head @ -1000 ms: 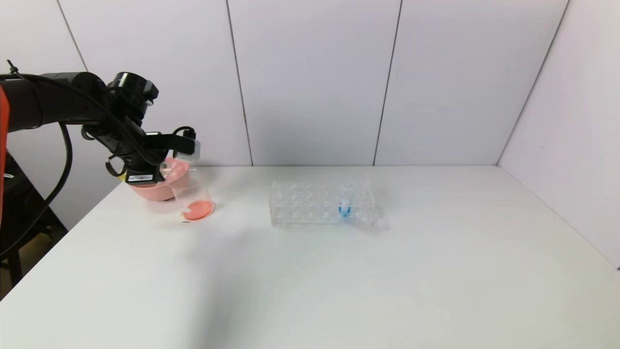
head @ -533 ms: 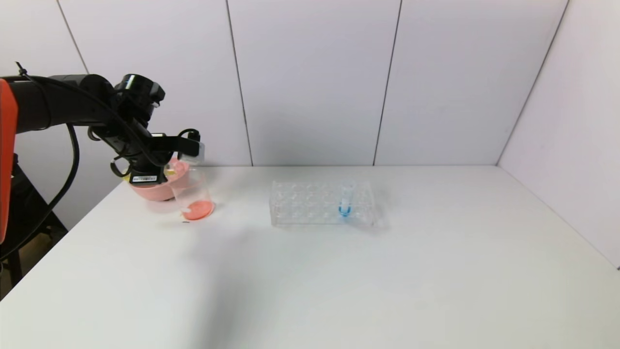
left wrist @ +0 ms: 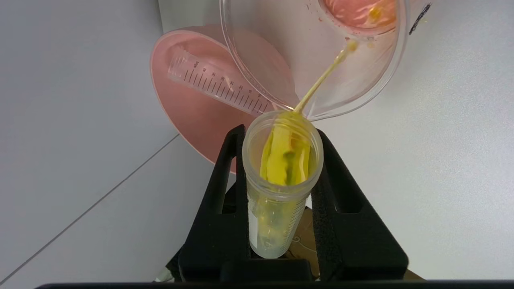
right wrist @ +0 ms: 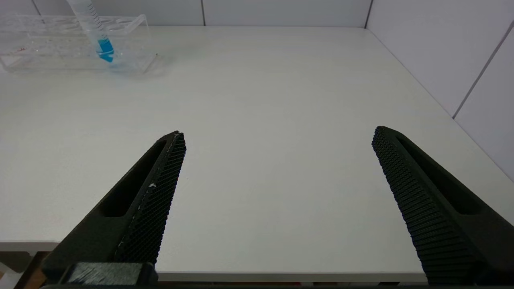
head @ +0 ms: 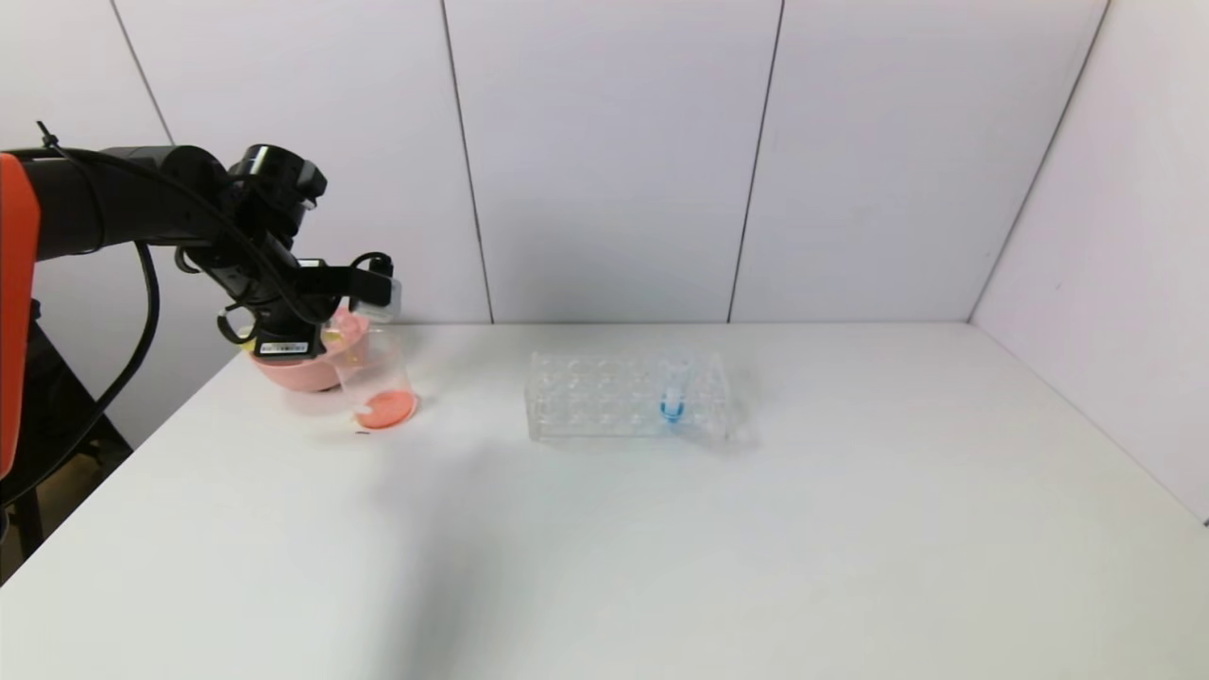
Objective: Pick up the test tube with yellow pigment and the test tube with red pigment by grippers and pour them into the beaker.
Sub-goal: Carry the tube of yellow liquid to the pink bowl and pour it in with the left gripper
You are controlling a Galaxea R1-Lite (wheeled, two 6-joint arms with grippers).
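While my left pincer (left wrist: 281, 160) clamps the clear graduated test tube with yellow pigment (left wrist: 281, 180) between both black fingers (left wrist: 225, 208), I see the tube tipped over the rim of the small clear cylindrical beaker (head: 376, 382), at about ten o'clock on the white desk (head: 661, 548). In the left wrist view a thin yellow stream (left wrist: 321, 78) runs from the tube's mouth down the beaker's inner wall (left wrist: 361, 80) to the red-orange pool at its bottom (left wrist: 361, 12). Just behind the beaker, touching or nearly so, sits a pink round bowl (head: 293, 370), and an emptied clear graduated tube (left wrist: 217, 84) lies in it. Toward twelve o'clock stands a clear plastic tube rack (head: 604, 397), with one blue-liquid tube (head: 672, 392) upright near its right end. My right pincer (right wrist: 277, 176) hangs low over the desk's near edge at about five o'clock, its ribbed fingers (right wrist: 160, 188) spread wide and holding nothing.
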